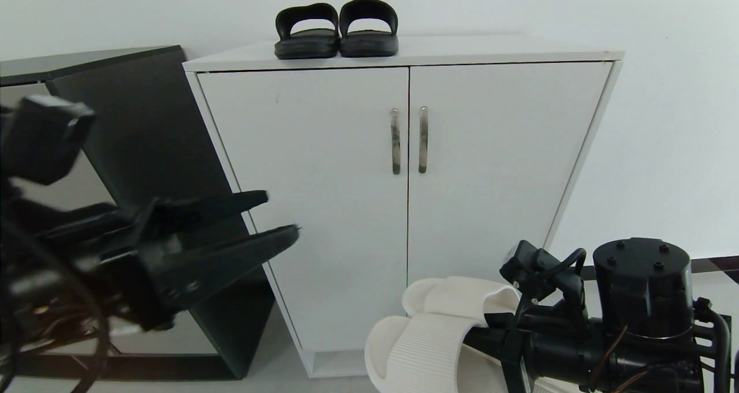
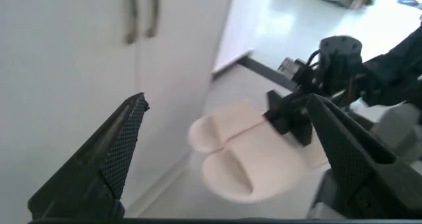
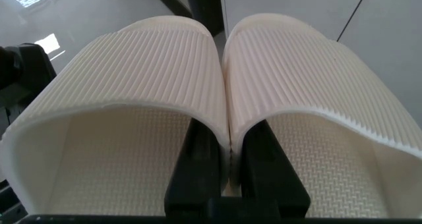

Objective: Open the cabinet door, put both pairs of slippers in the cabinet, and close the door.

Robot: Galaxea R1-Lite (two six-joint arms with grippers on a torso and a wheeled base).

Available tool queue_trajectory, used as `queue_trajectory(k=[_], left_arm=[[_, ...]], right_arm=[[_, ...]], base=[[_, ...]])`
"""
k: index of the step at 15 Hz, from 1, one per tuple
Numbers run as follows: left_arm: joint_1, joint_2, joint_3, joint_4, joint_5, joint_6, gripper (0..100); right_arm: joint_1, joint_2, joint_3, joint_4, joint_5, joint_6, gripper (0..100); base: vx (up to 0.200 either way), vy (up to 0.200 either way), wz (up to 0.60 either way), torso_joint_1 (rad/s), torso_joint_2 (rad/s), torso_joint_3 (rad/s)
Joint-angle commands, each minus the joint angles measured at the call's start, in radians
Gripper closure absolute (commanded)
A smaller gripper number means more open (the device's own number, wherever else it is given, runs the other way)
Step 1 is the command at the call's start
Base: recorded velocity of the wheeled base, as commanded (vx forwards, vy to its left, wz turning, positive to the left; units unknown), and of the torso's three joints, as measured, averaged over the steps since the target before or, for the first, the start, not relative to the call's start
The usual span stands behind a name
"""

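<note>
Head view: white cabinet (image 1: 323, 208), both doors shut, the two metal handles (image 1: 395, 141) upright and just beside each other at the centre seam. Black slippers (image 1: 336, 29) sit as a pair on the cabinet top, side by side and touching, toward its left half, open ends facing the camera.

White slippers (image 1: 439, 324) are low in front of the right door, near the cabinet's foot, toes toward the cabinet, held side by side. Cannot tell whether the soles touch the floor (image 1: 277, 370).

Right gripper (image 1: 491, 335) comes in from the heel side of the white pair. The head view leaves the grip itself hidden behind the straps; the right wrist view supplies it: one finger (image 3: 191, 165) runs inside each slipper, under the ribbed straps, and the two fingers pinch the adjoining inner walls together — clamped on the white slippers (image 3: 151, 72).

Left gripper (image 1: 271, 214) hangs mostly in front of the dark-sided cabinet left of the white one, fingers spread wide, nothing between them. The left wrist view adds the far side — between its parted fingers (image 2: 125, 145) lie the white slippers (image 2: 244, 151) with the right gripper (image 2: 290, 118) at their heels, and the handles (image 2: 142, 13) above.

A dark-sided cabinet with light doors stands just left of the white one, against the white wall (image 1: 664, 122).
</note>
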Motion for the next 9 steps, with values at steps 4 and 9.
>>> queue_trajectory(k=[4,9], left_arm=[[-0.173,0.441,-0.388,0.004,-0.027,-0.009,0],[-0.177,0.579,-0.606,0.048,-0.133,-0.092,0]], right_arm=[[0.0,0.001,0.004,0.0,0.0,0.0,100],[-0.011,0.004,0.009,0.0,0.0,0.0,100]], base=[[0.0,0.0,0.0,0.0,0.0,0.0],[0.0,0.0,0.0,0.0,0.0,0.0]])
